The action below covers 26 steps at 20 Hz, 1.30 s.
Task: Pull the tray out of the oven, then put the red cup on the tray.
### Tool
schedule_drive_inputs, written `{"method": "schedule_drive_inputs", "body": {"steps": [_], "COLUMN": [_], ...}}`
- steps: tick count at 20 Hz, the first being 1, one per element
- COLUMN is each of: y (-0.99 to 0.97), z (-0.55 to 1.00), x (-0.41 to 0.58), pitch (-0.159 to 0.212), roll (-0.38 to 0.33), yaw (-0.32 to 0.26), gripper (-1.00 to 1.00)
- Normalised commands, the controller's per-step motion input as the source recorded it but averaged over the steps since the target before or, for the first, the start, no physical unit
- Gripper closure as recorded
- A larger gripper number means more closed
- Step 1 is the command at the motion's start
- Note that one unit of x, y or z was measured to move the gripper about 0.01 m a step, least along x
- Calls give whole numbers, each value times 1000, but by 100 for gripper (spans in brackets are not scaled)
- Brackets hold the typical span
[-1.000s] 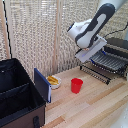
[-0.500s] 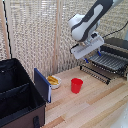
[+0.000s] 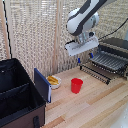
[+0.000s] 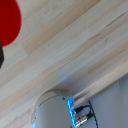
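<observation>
The red cup (image 3: 76, 85) stands upright on the wooden table, and part of it shows as a red blur in the wrist view (image 4: 8, 20). At the exterior view's right sits the oven (image 3: 116, 46), its door (image 3: 95, 73) folded down. The wire tray (image 3: 108, 62) sticks out over the door. My gripper (image 3: 84, 58) hangs in the air between oven and cup, above and to the right of the cup. Its blue-tipped fingers (image 3: 78, 61) are apart and hold nothing.
A small bowl with yellow contents (image 3: 53, 81) sits left of the cup. A big black fabric case (image 3: 17, 97) with a flat blue object beside it fills the exterior view's left. A woven screen closes off the back. A grey rounded object (image 4: 55, 111) shows in the wrist view.
The arm has shifted slightly toward the exterior view's left, away from the oven and toward the cup. The cup, tray and oven have not moved.
</observation>
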Motion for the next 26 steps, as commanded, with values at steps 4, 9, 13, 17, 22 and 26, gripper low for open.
{"method": "schedule_drive_inputs", "body": {"steps": [4,9,13,17,22,26], "y": [117,-40,-144,-117,-110,-143], "z": [3,-282,-384,-401,-426,-327], "x": [-619,-282,36,104,22,-71], "pitch": [-97,-177,-200,-202,-120,-38], "roll": [147,17,-71,-13,18,58], "yaw": [120,210,263,252,206,139], "gripper": [-100,-100,-100,-100,-100,-100]}}
